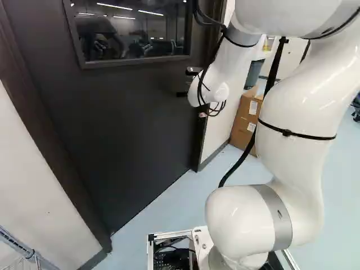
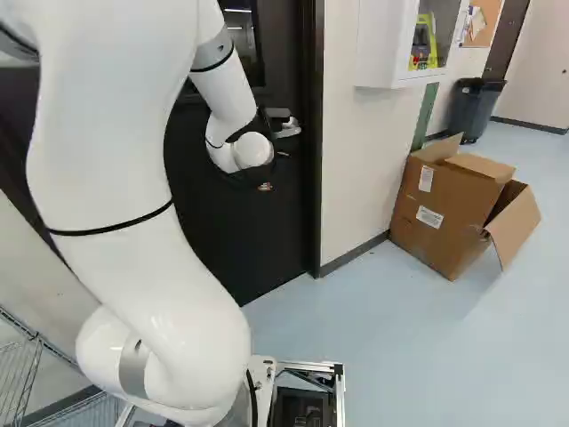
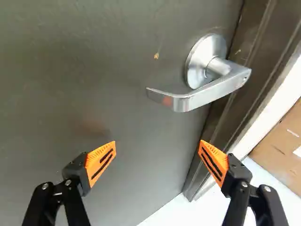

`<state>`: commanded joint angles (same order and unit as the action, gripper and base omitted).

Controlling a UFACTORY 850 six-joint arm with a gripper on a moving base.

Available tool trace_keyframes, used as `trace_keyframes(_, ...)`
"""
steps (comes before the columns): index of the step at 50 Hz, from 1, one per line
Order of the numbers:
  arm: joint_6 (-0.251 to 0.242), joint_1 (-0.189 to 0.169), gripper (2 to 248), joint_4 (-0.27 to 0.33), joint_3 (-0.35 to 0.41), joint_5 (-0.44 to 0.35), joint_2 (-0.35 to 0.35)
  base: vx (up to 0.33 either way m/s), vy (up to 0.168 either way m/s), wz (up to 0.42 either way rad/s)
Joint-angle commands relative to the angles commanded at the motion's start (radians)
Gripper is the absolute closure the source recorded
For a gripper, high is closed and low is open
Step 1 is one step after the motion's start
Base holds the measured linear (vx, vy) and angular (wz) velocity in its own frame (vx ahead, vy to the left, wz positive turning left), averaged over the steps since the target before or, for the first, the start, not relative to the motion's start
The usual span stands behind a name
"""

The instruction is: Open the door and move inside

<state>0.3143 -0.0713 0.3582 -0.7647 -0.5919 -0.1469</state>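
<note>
It looked like a lab or office building, judging by the windowed door (image 1: 129,124), smooth bluish floor (image 2: 382,356), wall cabinet (image 2: 382,44), corkboard (image 2: 483,25) and wire rack (image 2: 20,378).

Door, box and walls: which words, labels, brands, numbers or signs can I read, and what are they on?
Nothing is legible.
Cardboard box: white labels, print too small.
Yellow device in the wall cabinet: markings too small.
Papers on the corkboard: too small.
Door and handle: no text visible.
</note>
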Motion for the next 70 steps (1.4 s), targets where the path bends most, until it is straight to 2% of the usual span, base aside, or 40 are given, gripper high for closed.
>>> trace_keyframes(12, 0.0, -0.02, 3, 0.0, 0.037, 0.0, 0.061, 0.0, 0.0, 0.0)
trace_keyframes(33, 0.0, -0.038, 3, 0.0, 0.047, -0.012, 0.117, 0.0, 0.0, 0.0)
trace_keyframes(60, 0.0, -0.038, 3, 0.032, 0.018, -0.02, 0.149, 0.0, 0.0, 0.0)
trace_keyframes(70, 0.0, -0.037, 3, 0.036, -0.001, -0.02, 0.139, 0.0, 0.0, 0.0)
